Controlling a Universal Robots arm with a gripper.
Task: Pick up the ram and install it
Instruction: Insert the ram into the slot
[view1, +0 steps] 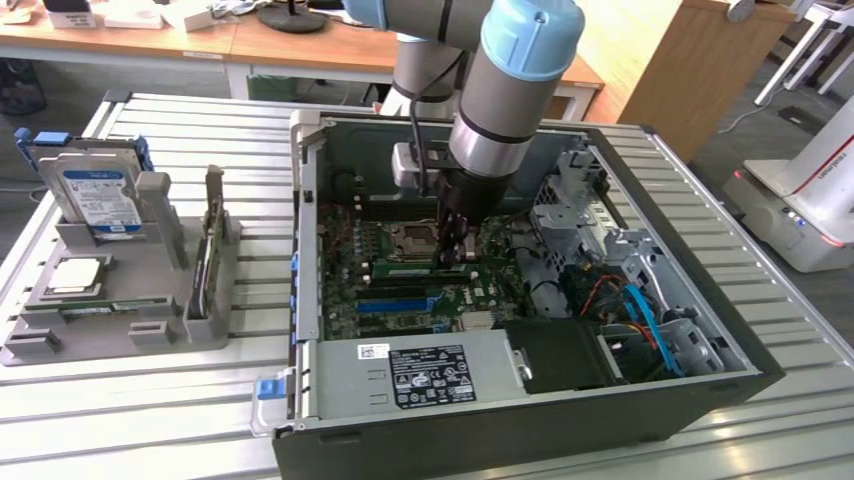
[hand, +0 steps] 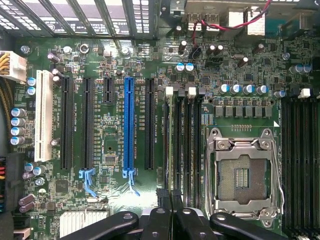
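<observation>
Black gripper (view1: 461, 260) clamps the thin, green, stick-shaped ram (view1: 400, 268), edge-up at the square metal socket's (view1: 416, 237) six o'clock.

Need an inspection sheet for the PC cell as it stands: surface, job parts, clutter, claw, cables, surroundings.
Surface: slatted metal table carrying an open PC case and, on the exterior view's left, a grey parts tray.
Job's things: ram, a green stick lying along the memory slots beside the processor socket.
Clutter: hard drive standing in the tray; silver processor chip lying flat in the tray.
Grippers: claw down inside the case, at one end of the ram.
Cables: blue and orange cables inside the case, on the exterior view's right.
Surroundings: wooden desks behind; white machine on the exterior view's right.
</observation>
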